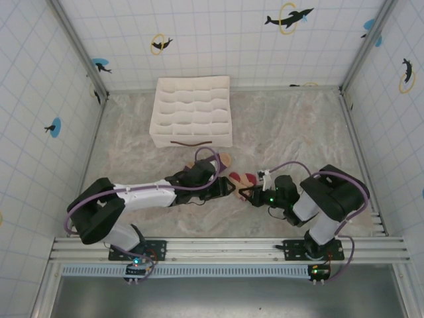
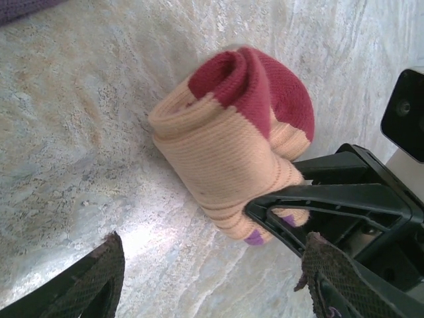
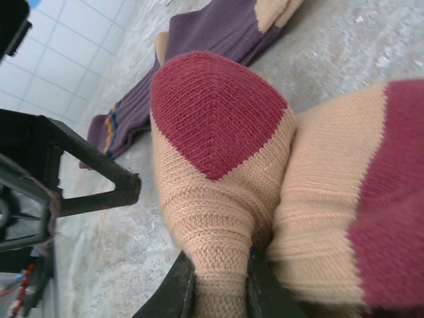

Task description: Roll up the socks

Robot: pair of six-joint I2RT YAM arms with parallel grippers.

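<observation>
Desk [image 1: 298,132], pale and marbled, carries everything you are working with. At its far side sits the white gridded fabric organiser box [image 1: 192,111], close behind the purple sock.

Your left arm [image 1: 146,195] reaches in from the left and your right arm [image 1: 324,199] from the right. They meet near the middle of the desk, in front of the box.

The purple sock [image 3: 218,33] lies flat on the desk just behind the meeting point. Its tan toe pokes out beside your left wrist in the top view, and its orange cuff stripes show in the right wrist view.

The beige sock [image 2: 225,159] is bundled into a thick roll. Its dark red toe is wrapped on top and a bit of purple cuff stripe peeks out underneath. The roll lies on the desk between your two arms, close to the purple sock.

Your right fingers [image 3: 172,298] are pinching the lower end of that beige roll, one on each side of the fabric. Your left fingers [image 2: 99,281] stand spread wide, just short of the roll and holding nothing.
</observation>
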